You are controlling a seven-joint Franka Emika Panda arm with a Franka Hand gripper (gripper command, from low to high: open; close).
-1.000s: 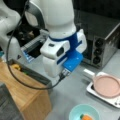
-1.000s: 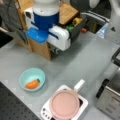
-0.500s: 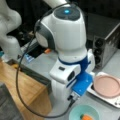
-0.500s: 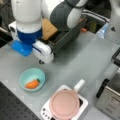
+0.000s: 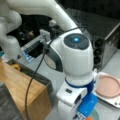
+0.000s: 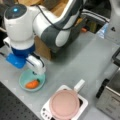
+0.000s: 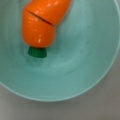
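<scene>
A teal bowl (image 6: 24, 80) sits on the grey table at a front view's lower left, with an orange toy carrot (image 6: 32, 84) lying in it. In the wrist view the carrot (image 7: 42, 22), with its green stem end, lies at the upper left of the bowl (image 7: 82, 62), seen from close above. My gripper (image 6: 37, 68) hangs directly over the bowl, just above its far rim. Its fingers do not show in the wrist view. The arm's white body fills a front view, and only the bowl's edge (image 5: 96, 115) shows under my hand (image 5: 75, 105).
A pink round pan (image 6: 65, 103) rests on a white cooker base with a handle, right of the bowl; it also shows as the pink pan (image 5: 108, 86). A wooden box (image 5: 20, 87) stands beside the arm. A metal appliance (image 5: 105, 32) stands behind it.
The arm has swung across the table and come down over the teal bowl, so the gripper now hangs close above the carrot.
</scene>
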